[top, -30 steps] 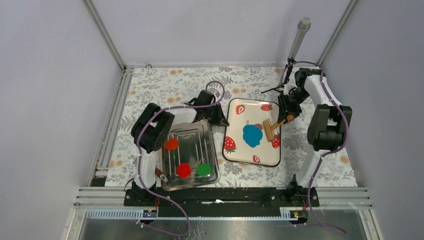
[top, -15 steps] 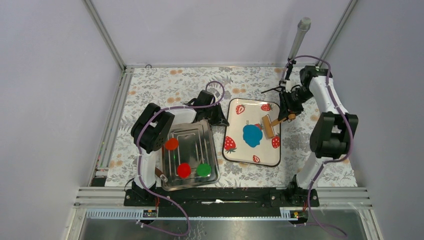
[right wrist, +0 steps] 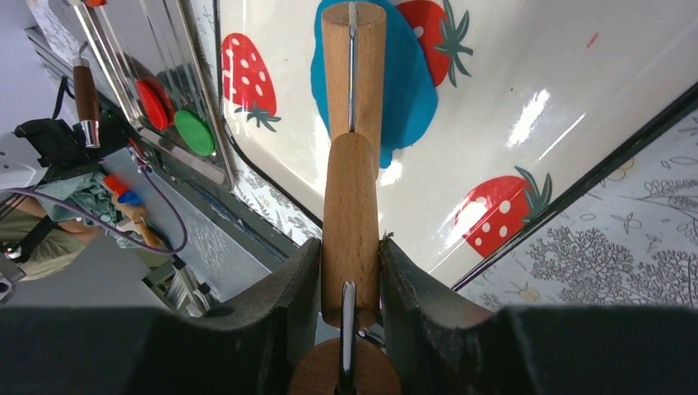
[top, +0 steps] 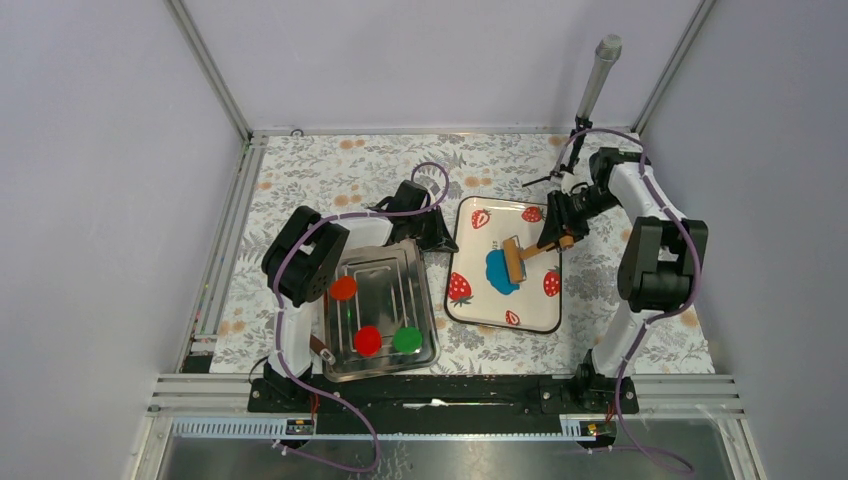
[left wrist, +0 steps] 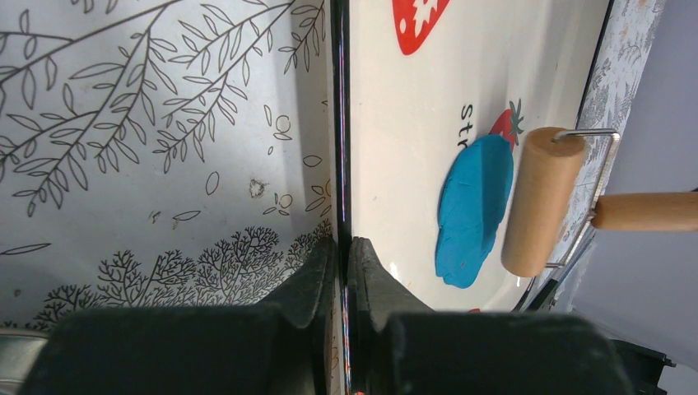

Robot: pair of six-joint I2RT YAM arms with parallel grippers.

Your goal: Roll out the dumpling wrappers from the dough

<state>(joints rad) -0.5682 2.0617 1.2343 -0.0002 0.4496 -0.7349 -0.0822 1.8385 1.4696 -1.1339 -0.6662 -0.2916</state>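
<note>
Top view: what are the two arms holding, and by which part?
The right tool grips the wooden roller by its handle. The left tool pinches the strawberry tray by its rim.

Two pincers: the left pincer (top: 436, 236) and the right pincer (top: 558, 232). One roller (top: 514, 260), in the right pincer. One dough (top: 497, 272), just past that pincer. Two trays: a strawberry tray (top: 500, 306) between the pincers and a metal tray (top: 376, 272) beside the left pincer. Three discs: one orange disc (top: 343, 288), one red disc (top: 368, 340), one green disc (top: 406, 339).
</note>
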